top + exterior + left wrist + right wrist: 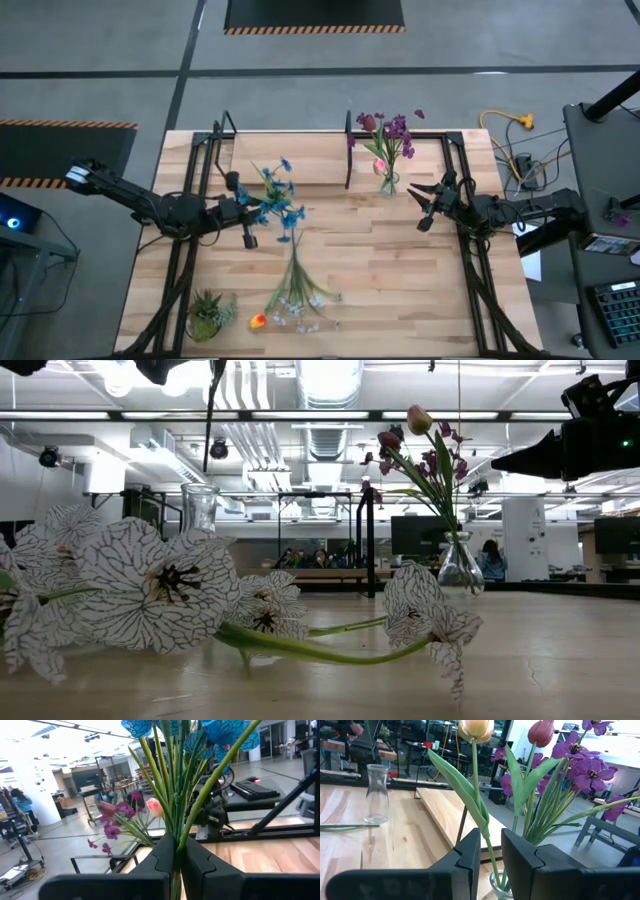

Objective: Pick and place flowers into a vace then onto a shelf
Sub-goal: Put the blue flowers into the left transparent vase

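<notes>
Left tool point(247, 210) clamps blue flowers point(280, 200) mid-worktop, stems upright, empty vase point(376, 794) near shelf point(290, 160); right tool point(425, 200), narrowly open, sits beside filled purple vase point(388, 183), w/ loose white flowers point(300, 300) lying frontward.

Lighting bright and even, from ceiling strip lights point(330, 415) that blow out to white glare in the low view. White veined flowers point(150, 595) nearest that camera are sharp, in focus. Left wrist view: background overexposed behind the blue flowers point(220, 732); shadows on the table point(380, 270) faint in the high view.
</notes>
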`<act>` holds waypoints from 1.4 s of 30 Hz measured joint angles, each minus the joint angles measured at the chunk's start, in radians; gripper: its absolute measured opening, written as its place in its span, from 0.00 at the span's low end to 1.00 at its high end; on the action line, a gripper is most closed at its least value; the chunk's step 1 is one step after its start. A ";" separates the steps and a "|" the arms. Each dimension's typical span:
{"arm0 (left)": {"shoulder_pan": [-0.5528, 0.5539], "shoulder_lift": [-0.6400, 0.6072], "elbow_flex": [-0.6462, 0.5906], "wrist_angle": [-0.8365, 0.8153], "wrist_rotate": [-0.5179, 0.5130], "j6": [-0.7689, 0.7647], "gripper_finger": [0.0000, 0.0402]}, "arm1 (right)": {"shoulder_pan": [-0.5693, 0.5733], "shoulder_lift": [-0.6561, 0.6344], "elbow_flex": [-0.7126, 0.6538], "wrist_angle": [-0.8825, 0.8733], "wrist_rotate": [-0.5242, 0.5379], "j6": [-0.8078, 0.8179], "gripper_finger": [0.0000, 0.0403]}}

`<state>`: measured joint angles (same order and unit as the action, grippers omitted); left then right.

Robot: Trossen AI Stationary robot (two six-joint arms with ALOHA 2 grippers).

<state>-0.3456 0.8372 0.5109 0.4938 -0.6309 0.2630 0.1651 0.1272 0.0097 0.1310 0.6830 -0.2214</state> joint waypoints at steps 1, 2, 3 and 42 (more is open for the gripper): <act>0.001 -0.003 -0.004 0.003 0.000 0.001 0.00 | 0.000 0.000 0.000 0.000 0.000 0.000 0.17; 0.001 -0.004 -0.009 0.003 0.000 0.001 0.00 | 0.000 0.000 0.000 0.000 0.000 0.000 0.17; 0.000 -0.004 -0.014 0.003 0.000 0.001 0.00 | 0.000 0.000 0.000 0.000 0.000 0.000 0.17; 0.027 0.000 -0.406 0.413 -0.108 -0.226 0.00 | 0.000 0.000 0.000 0.019 0.000 -0.045 0.17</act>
<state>-0.3191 0.8371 0.1047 0.9071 -0.7389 0.0366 0.1651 0.1268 0.0097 0.1496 0.6830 -0.2665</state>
